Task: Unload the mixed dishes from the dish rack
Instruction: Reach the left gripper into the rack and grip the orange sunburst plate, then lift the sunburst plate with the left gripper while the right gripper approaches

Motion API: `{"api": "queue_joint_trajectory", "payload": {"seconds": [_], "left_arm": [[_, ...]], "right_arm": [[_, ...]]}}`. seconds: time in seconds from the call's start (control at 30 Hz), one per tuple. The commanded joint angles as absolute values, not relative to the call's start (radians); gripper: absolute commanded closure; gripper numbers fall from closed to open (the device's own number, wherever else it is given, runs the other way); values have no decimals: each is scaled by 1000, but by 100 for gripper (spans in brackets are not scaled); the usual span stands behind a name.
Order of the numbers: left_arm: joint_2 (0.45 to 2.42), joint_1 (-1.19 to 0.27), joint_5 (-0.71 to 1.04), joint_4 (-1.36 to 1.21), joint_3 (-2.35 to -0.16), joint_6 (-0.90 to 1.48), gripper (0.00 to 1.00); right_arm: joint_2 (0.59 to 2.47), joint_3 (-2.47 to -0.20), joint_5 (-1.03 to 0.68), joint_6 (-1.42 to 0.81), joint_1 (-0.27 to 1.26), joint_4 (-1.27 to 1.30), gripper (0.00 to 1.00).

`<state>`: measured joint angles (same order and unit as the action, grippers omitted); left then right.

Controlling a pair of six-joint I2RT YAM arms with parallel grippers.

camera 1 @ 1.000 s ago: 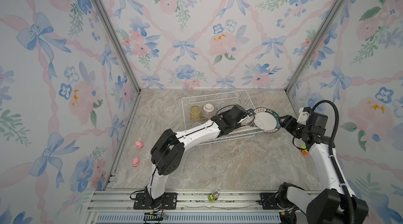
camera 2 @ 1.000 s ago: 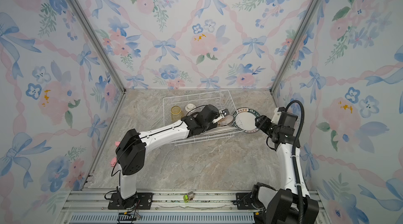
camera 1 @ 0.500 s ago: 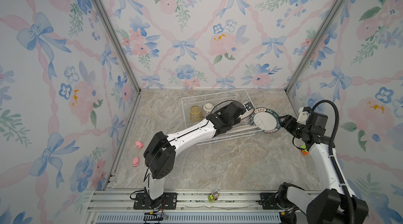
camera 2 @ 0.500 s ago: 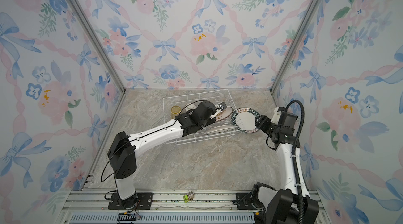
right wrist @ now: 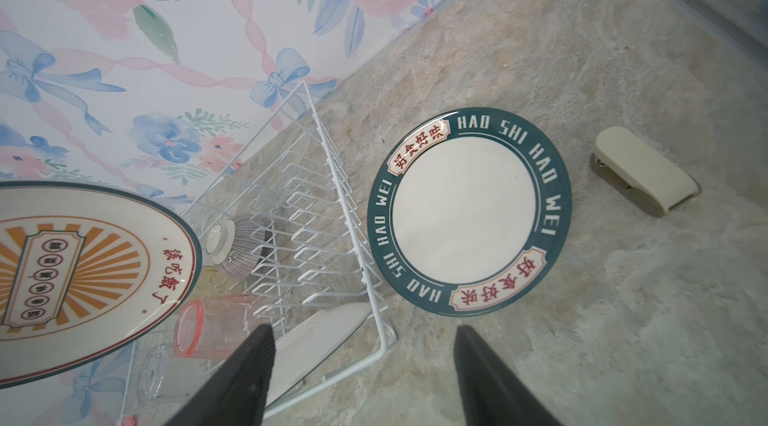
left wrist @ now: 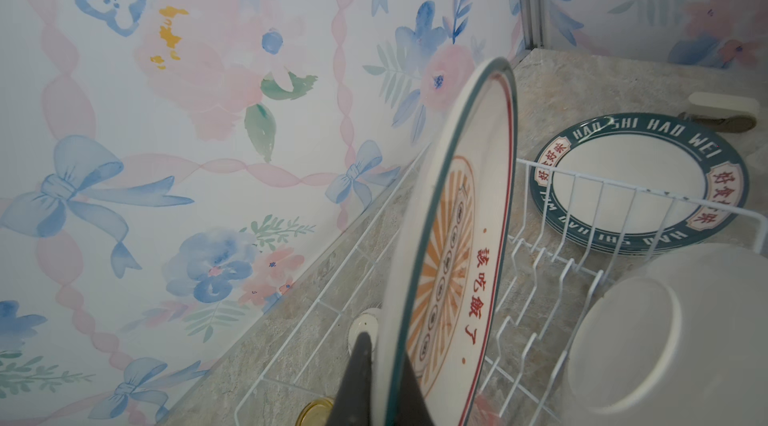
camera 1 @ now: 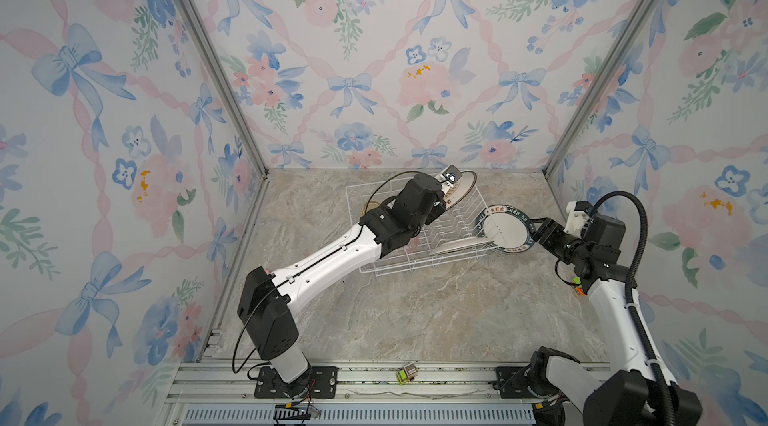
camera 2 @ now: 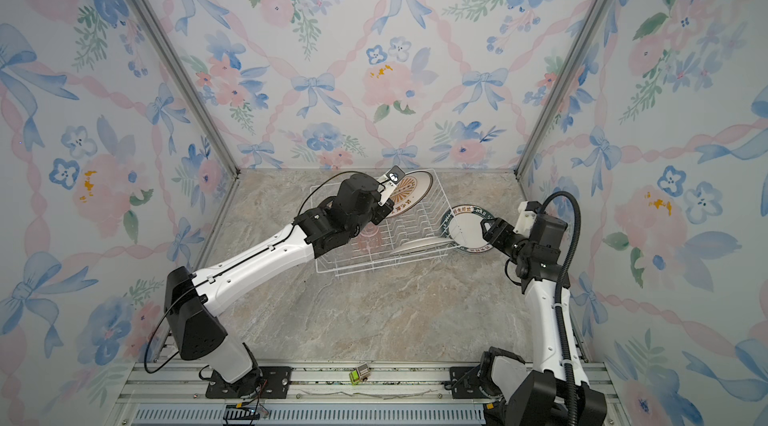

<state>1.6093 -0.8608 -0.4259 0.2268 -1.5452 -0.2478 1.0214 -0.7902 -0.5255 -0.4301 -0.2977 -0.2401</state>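
A: Chg since prev. frame?
B: Left arm swung up and back. Sunburst plate (left wrist: 453,237) now raised over far side of dish rack (camera 1: 415,268). Right arm approx. unmoved.
A: Step in hand?
B: Extraction of one plate; set-down pending. Green-rim stack (right wrist: 465,212) lies flat on bench (camera 1: 415,320), just beside rack's right side, prob. the drop spot.
A: Next move needs?
B: Clear the wire rim, tip plate flat, lower gently; edge grip could slip.
A: Hands?
B: Left hand (left wrist: 384,361): clenched on plate's lower rim, plate on edge. Right hand (right wrist: 363,330): spread wide, empty, touching nothing, near the stack.
A: Still racked?
B: White plate (camera 1: 461,245) lying tilted, pink tumbler (right wrist: 208,324), ribbed bowl (right wrist: 245,249).
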Motion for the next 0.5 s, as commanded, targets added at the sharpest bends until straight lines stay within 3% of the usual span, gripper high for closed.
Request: {"api": "queue_joint_trajectory", "payload": {"seconds": [0.0,0.27,0.47], "left_arm": [[1515,-824,-279,198,-1501,-102,91],[1420,-724,37,173,-1395,116,91],[1372,-644,276,15,-1284,251,91]], "right_arm": [[991,-763,-624,-452,-279,-126,30],[993,-702,-849,-528,-225,117,33],[1038,-684,-960,-548,-114,228,40]]}}
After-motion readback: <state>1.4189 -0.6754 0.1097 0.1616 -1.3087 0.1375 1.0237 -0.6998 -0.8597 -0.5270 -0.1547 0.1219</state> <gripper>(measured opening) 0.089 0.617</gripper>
